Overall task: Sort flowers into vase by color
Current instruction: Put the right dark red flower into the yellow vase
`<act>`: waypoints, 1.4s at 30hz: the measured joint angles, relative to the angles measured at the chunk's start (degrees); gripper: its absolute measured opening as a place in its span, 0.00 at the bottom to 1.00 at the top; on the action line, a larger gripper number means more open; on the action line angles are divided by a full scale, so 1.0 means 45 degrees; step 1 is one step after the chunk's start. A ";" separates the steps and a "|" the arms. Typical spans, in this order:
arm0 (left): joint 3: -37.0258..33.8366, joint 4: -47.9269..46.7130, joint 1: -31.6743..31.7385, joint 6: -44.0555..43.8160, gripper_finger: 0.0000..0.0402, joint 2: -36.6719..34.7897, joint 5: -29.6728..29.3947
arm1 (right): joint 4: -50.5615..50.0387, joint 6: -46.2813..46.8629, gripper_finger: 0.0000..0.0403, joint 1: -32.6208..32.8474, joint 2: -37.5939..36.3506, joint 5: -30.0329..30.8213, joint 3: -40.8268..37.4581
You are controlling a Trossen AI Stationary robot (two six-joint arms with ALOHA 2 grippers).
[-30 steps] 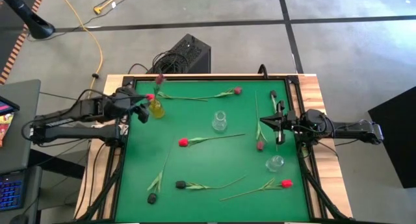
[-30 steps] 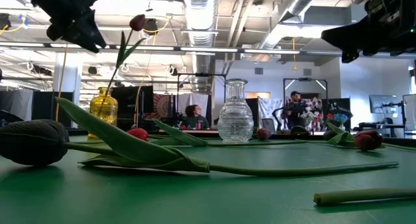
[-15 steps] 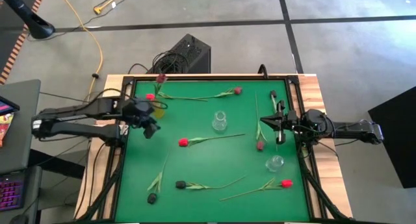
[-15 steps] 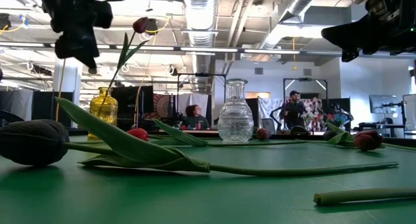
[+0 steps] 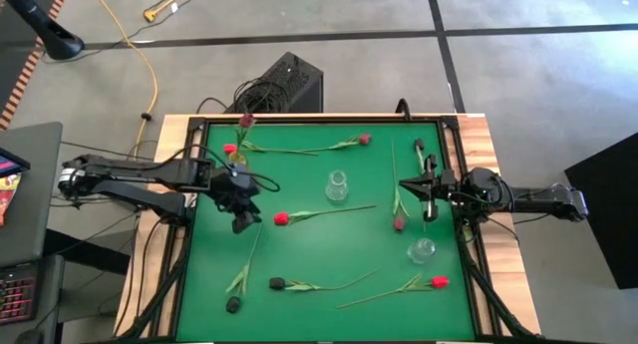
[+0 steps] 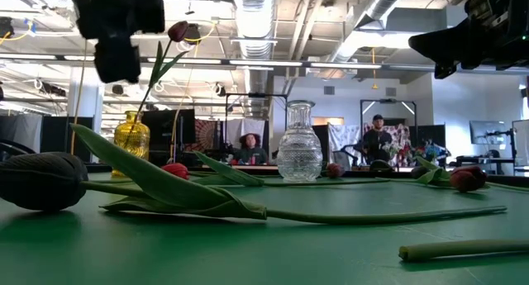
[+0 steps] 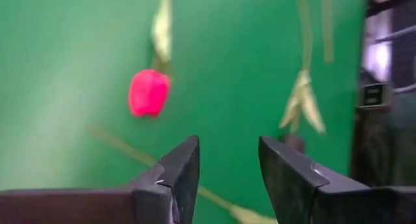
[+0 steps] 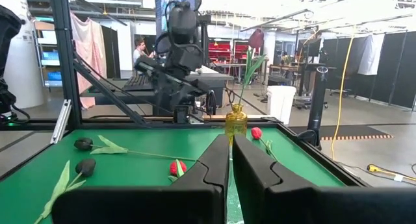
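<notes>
Counter [image 5: 329, 239] is a green mat with tulips scattered all over it. On the left side, the left end effector [image 5: 239, 206] hangs above the mat just left of a red tulip [image 5: 282, 218], whose stem runs off to the right. Its wrist camera shows the two fingers [image 7: 175, 175] spread apart with nothing between them, and that red head sits on the mat ahead of them. Up near the far left corner there's a yellow vase [image 6: 131, 135] with a maroon tulip [image 6: 176, 30] standing in it, and another red head [image 5: 230, 150] right next to it. Near the front left, two blackish tulips [image 5: 233, 304] lie on the mat. Middle of the counter has a clear glass vase [image 5: 337, 187], empty as far as I can see. A pink-maroon tulip [image 5: 364, 139] lies along the far edge. Over on the right, the right end effector [image 5: 404, 187] waits above the mat with its fingers [image 8: 218, 162] pinched nearly together, holding nothing. A second clear vase [image 5: 421, 250] stands below it, and one more red tulip [image 5: 439, 282] lies at the front right.
</notes>
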 joint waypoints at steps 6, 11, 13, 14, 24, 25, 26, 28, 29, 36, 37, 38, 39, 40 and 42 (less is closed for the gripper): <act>0.0000 0.1621 -0.0073 0.0000 0.34 -0.0214 0.0548 | 0.0005 -0.0005 0.12 0.0000 0.0000 0.0000 0.0000; 0.0244 0.3051 -0.0073 -0.0002 0.33 -0.0299 0.1115 | 0.0005 -0.0012 0.12 0.0000 0.0002 0.0000 0.0000; 0.0649 0.3468 -0.0073 0.0093 0.33 -0.0299 0.1253 | 0.0005 -0.0010 0.12 0.0000 0.0000 0.0000 0.0000; 0.0871 0.3494 -0.0073 0.0264 0.33 -0.0304 0.1312 | 0.0005 -0.0020 0.12 0.0000 0.0000 0.0000 0.0000; 0.3924 0.3444 0.0203 0.3792 0.33 -0.0313 -0.0750 | -0.0020 -0.0288 0.12 0.0000 0.0000 0.0001 0.0000; 0.4172 0.3444 0.0291 0.4213 0.33 -0.0313 -0.1170 | -0.0024 -0.0291 0.12 0.0000 0.0000 0.0005 0.0000; 0.4394 0.3444 0.0389 0.4627 0.33 -0.0313 -0.1521 | -0.0024 -0.0291 0.12 0.0000 0.0004 0.0005 0.0000; 0.4741 0.3435 0.0672 0.5483 0.33 -0.0313 -0.2178 | -0.0027 -0.0307 0.12 0.0000 0.0000 0.0003 0.0000; 0.4904 0.3439 0.0873 0.5909 0.33 -0.0313 -0.2523 | -0.0029 -0.0321 0.12 0.0000 0.0001 0.0004 0.0000; 0.5566 0.3495 0.3767 0.7575 0.33 -0.0250 -0.3849 | -0.0034 -0.0325 0.12 0.0000 0.0000 0.0005 0.0000; 0.5566 0.3588 0.4358 0.7642 0.33 -0.0194 -0.3764 | -0.0035 -0.0325 0.12 0.0000 0.0002 0.0005 0.0000; 0.5571 0.3802 0.4943 0.7677 0.33 -0.0146 -0.3606 | -0.0036 -0.0325 0.12 0.0000 0.0003 0.0005 0.0000; 0.5571 0.3954 0.5530 0.7674 0.33 -0.0084 -0.3397 | -0.0039 -0.0325 0.12 0.0000 0.0003 0.0004 0.0000; 0.5571 0.4116 0.6156 0.7677 0.33 0.0002 -0.3136 | -0.0039 -0.0325 0.12 0.0000 0.0004 0.0005 0.0000; 0.5571 0.4599 0.7344 0.7650 0.33 0.0232 -0.2347 | -0.0039 -0.0325 0.12 0.0000 0.0002 0.0005 0.0000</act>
